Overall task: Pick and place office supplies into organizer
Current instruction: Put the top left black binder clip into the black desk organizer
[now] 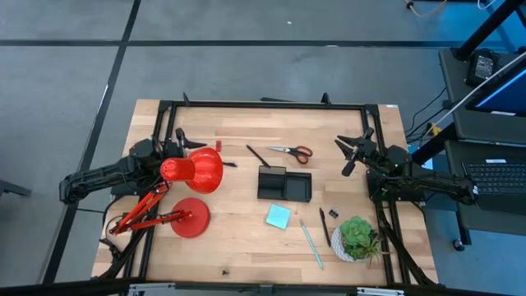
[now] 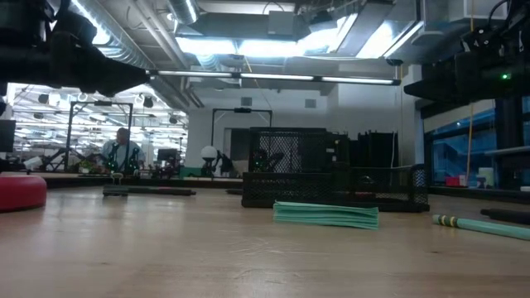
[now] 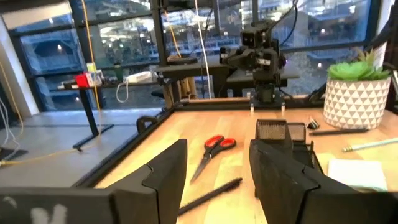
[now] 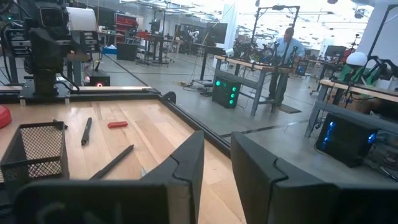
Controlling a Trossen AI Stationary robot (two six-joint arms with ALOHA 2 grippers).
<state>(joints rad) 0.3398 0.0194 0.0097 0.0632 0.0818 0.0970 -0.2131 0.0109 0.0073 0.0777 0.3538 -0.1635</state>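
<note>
The black mesh organizer (image 1: pixel 284 184) stands mid-table. Beyond it lie red-handled scissors (image 1: pixel 292 151) and a thin black pen (image 1: pixel 258 155). On its near side lie a light-blue sticky-note pad (image 1: pixel 278 216) and a pale teal pen (image 1: pixel 311 243). My left gripper (image 3: pixel 217 180) is open at the table's left side, pointing level toward the scissors (image 3: pixel 211 152), with nothing between its fingers. My right gripper (image 4: pixel 216 180) is open at the right side (image 1: pixel 348 154), also level and holding nothing.
A big red desk lamp (image 1: pixel 196 171) with a round base (image 1: pixel 189 218) stands beside my left arm. A green plant in a white pot (image 1: pixel 357 237) sits near the right front. A small black piece (image 1: pixel 334 214) and another dark pen (image 1: pixel 325 226) lie near the pot.
</note>
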